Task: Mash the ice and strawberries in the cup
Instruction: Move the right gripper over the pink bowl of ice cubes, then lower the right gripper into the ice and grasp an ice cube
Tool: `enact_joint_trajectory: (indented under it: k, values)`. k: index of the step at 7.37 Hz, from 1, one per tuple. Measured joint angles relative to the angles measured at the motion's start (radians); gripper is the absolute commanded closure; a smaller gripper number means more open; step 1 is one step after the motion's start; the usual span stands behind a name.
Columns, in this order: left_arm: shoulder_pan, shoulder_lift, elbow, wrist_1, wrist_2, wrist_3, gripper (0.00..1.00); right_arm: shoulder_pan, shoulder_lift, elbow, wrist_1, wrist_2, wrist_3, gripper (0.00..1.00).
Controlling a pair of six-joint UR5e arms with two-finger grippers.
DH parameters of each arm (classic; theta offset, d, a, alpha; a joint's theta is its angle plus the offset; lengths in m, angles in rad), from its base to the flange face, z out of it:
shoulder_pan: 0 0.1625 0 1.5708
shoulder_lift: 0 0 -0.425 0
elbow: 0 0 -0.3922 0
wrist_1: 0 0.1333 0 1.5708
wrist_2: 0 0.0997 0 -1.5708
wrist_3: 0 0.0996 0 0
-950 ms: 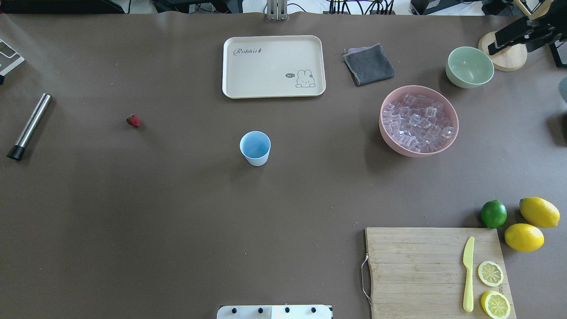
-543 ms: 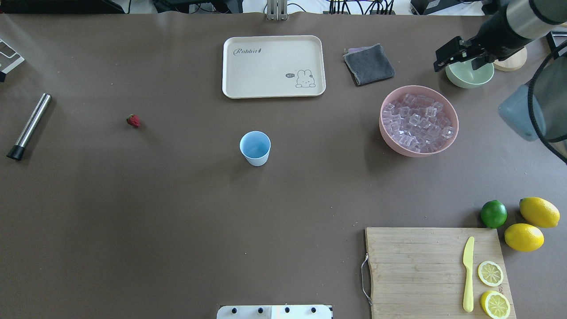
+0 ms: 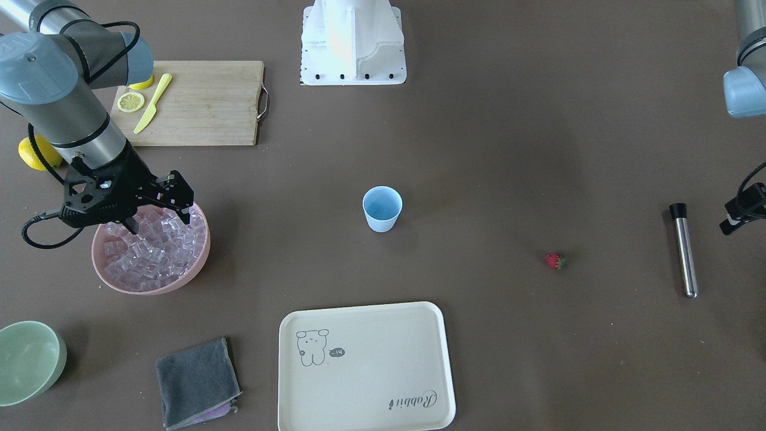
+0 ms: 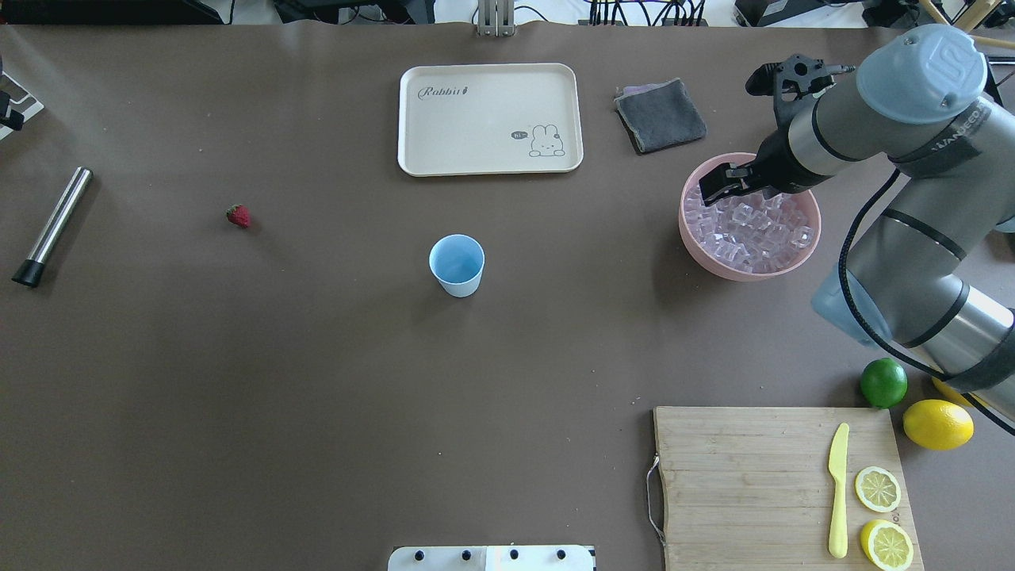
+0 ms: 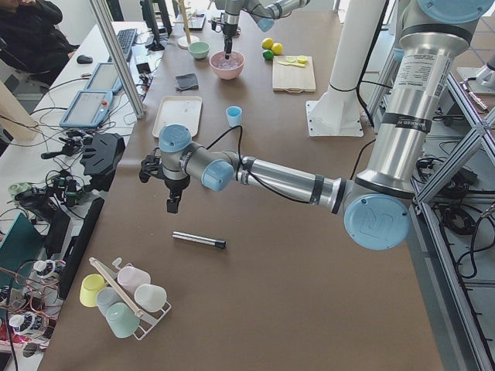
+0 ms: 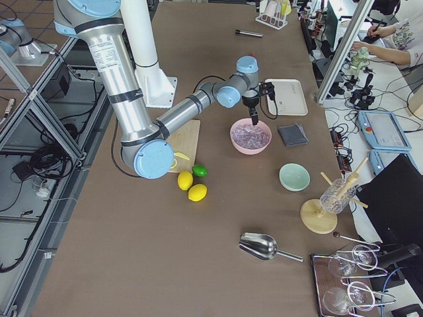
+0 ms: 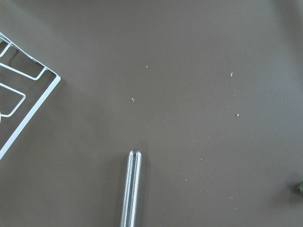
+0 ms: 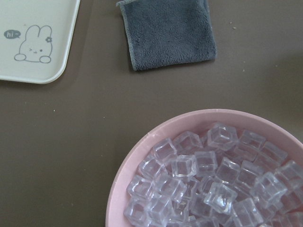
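While the right gripper (image 3: 157, 216) hangs open and empty over the ice (image 8: 208, 179) in the pink bowl (image 4: 698, 246) — cup (image 4: 457, 264) well apart at mid-table, strawberry (image 4: 238, 216) beyond, left gripper (image 5: 172, 202) empty, its opening unreadable — a slick cube may squirt out of the pinch.

Robotics lab, robot arms (image 5: 286, 176), aluminium frames (image 5: 117, 54), teach pendants (image 5: 87, 108)

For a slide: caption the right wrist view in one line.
Round pink bowl heaped with clear ice cubes; grey cloth and cream rabbit tray lie beyond.
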Motion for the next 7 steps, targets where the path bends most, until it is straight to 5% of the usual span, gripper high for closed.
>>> enact_joint_trajectory:
  k: [3,7]
  values:
    - [0.003,-0.036,0.03,-0.001,0.002,-0.002,0.02,-0.031,-0.031,-0.063,0.141,0.004,0.056,0.26]
    - [0.01,-0.058,0.054,-0.001,0.009,-0.001,0.02,-0.038,-0.043,-0.094,0.183,0.007,0.067,0.27]
